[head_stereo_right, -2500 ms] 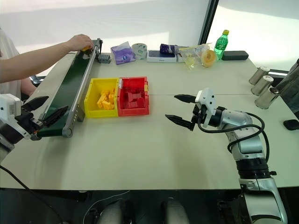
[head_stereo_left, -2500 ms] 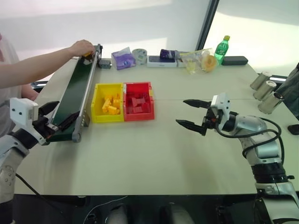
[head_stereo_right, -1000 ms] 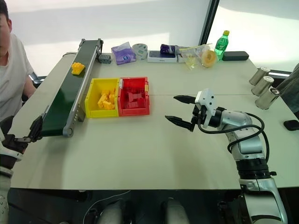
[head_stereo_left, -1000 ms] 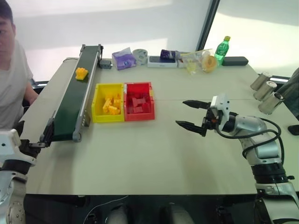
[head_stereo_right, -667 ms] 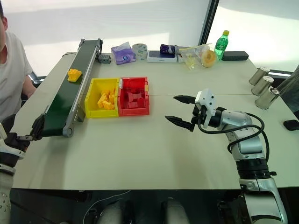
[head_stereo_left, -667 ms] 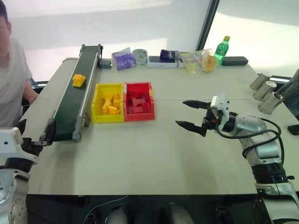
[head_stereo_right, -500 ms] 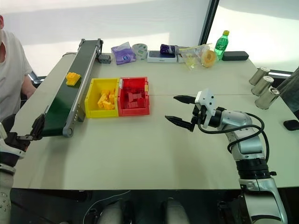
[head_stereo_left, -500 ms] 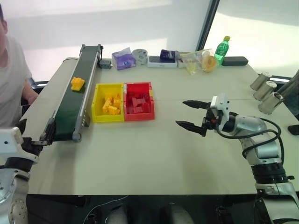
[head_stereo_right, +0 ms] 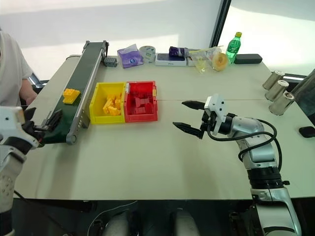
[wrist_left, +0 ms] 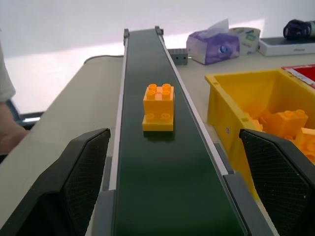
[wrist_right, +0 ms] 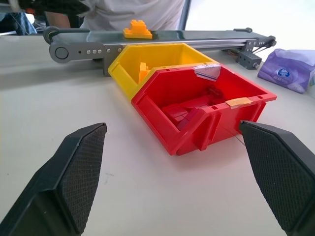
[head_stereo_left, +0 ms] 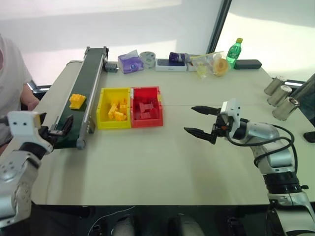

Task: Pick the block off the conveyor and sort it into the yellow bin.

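The block, a small yellow studded brick, rides on the conveyor's dark belt, level with the yellow bin. That bin stands just right of the belt and holds several yellow bricks. My left gripper is open at the belt's near end, one finger on each side of it, with the block some way ahead and nothing held. My right gripper hovers open and empty over the table's middle, pointing toward the bins.
A red bin of red bricks touches the yellow bin's right side. A purple pack, a tape roll and a green bottle line the far edge. Metal cans stand far right. A person sits left.
The block has ridden down the belt toward its near end. My left gripper has come forward to the belt's near end. The person has drawn back. The right arm kept still.
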Action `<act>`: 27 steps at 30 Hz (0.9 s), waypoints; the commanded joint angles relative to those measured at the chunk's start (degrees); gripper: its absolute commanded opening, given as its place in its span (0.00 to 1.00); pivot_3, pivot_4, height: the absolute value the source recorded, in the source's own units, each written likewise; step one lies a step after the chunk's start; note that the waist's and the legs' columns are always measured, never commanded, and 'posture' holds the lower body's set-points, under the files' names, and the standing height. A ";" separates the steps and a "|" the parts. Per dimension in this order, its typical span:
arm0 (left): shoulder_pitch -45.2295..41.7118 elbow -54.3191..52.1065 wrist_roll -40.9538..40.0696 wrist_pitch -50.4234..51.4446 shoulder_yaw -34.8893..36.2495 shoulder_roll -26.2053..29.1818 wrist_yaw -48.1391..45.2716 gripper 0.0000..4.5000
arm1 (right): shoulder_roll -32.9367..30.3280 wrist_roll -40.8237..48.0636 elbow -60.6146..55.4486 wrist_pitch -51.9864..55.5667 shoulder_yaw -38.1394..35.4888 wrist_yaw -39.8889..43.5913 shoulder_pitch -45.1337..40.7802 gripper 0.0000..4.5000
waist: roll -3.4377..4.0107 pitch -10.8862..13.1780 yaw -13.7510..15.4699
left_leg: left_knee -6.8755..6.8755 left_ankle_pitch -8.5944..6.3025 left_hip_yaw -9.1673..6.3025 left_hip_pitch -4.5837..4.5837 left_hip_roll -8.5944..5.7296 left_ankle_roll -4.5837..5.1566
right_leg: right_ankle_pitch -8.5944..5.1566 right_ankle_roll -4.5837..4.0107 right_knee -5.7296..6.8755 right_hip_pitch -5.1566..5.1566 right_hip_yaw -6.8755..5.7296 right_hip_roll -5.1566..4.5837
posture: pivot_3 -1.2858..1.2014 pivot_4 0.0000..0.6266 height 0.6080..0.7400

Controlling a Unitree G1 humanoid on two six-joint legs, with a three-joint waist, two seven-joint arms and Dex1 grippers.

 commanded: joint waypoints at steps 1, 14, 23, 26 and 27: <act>-5.84 4.13 1.84 3.33 -2.09 3.68 0.58 0.99 | 0.03 0.59 -2.25 -0.14 -0.52 -0.31 -0.15 1.00 | 0.00 0.00 0.00 | 0.00 0.00 0.00 0.00 0.00 0.00 | 0.00 0.00 0.00 0.00 0.00 0.00 | 0.52 0.24 1.00; -9.24 8.99 2.59 11.74 -7.41 4.90 -2.51 0.99 | -0.42 0.97 -4.87 1.93 -0.96 -1.72 0.70 1.00 | 0.00 0.00 -0.06 | -0.02 0.01 0.04 -0.02 0.00 -0.01 | 0.00 0.01 0.00 -0.06 0.01 0.00 | 0.52 0.24 1.00; -8.05 3.64 0.67 14.28 -2.59 3.28 -0.12 0.31 | -0.56 0.94 -4.06 1.79 -1.08 -1.61 0.02 1.00 | 0.00 0.00 -0.07 | -0.01 0.01 0.04 -0.02 0.00 -0.02 | 0.00 0.01 0.01 -0.06 0.02 -0.02 | 0.52 0.24 1.00; -7.45 1.19 0.14 15.87 -1.28 3.28 0.59 0.31 | -0.46 0.87 -3.86 1.50 -1.01 -1.49 -0.05 1.00 | 0.00 0.00 -0.03 | -0.01 0.01 0.03 -0.02 0.00 -0.02 | 0.00 0.01 0.01 -0.06 0.02 -0.02 | 0.52 0.24 1.00; -7.16 0.05 -0.13 16.59 -0.76 3.43 0.81 0.31 | -0.49 0.83 -3.70 1.32 -1.03 -1.36 -0.04 1.00 | 0.00 0.00 -0.03 | -0.01 0.01 0.03 -0.02 -0.01 -0.02 | 0.00 0.01 0.01 -0.06 0.02 -0.04 | 0.52 0.24 1.00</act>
